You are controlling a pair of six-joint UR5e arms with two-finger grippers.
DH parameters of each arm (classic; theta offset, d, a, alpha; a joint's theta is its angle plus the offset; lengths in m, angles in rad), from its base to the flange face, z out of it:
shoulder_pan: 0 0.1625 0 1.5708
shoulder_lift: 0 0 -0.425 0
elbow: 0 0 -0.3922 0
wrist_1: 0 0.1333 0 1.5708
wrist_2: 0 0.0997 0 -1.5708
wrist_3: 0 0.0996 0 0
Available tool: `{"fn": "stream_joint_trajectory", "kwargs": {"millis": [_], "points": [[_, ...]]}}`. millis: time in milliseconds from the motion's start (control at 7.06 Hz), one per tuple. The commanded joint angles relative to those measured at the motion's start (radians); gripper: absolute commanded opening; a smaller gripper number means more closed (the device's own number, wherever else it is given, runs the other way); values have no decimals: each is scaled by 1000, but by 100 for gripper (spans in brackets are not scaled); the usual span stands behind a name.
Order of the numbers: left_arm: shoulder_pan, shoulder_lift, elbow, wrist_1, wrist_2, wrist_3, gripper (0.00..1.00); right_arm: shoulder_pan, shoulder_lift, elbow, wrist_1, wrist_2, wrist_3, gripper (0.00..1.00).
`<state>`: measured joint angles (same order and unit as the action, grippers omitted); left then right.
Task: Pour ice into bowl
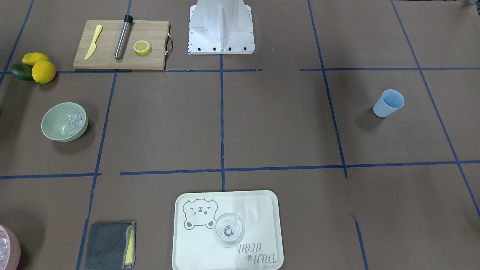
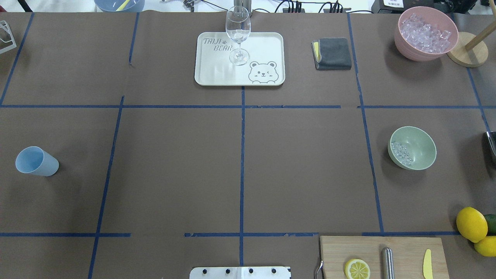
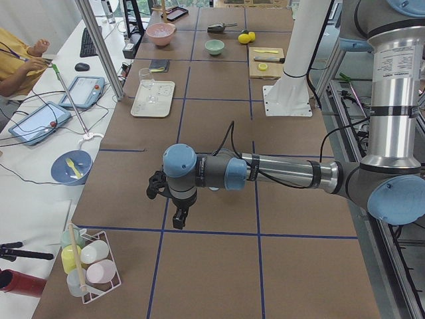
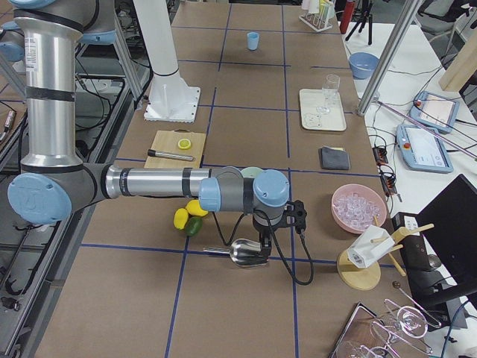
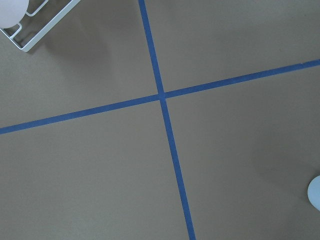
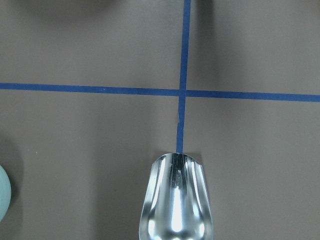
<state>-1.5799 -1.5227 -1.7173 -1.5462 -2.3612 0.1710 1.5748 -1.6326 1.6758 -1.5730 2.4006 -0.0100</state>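
**A:** Overhead exterior view, taken from left to right: what is found?

**B:** A light blue cup [image 2: 37,162] is seen at the far left of the bench [image 2: 174,174], well apart from everything else. The bowl [image 2: 420,149] is placed towards the right, and the ice [image 2: 401,153] is gathered inside it against its left wall. Further right and back, a pink container [image 2: 410,52] is heaped with more cubes.

**A:** How far along is the task judged to be?

**B:** One portion is judged to be delivered, since cubes lie in the bowl. In the right wrist view no cubes are seen in the visible part of the metal scoop [image 6: 175,200]. Whether a further load is wanted cannot be told.

**A:** And the arms?

**B:** The left gripper [image 3: 179,222] is shown only from the side, over bare bench, so its opening cannot be told. The right gripper [image 4: 264,242] is seen just above the scoop, but the handle is not clasped.
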Motion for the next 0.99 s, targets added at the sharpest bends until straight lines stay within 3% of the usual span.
{"fn": "stream_joint_trajectory", "kwargs": {"millis": [0,425,849], "points": [[-3,19,-8,6,-6,-13,100,-2,2,1,1,0,4,100],[-3,53,32,8,-90,-46,100,-22,16,7,1,8,129,100],[-3,55,25,1,-81,-123,100,-24,16,4,2,5,128,100]]}}
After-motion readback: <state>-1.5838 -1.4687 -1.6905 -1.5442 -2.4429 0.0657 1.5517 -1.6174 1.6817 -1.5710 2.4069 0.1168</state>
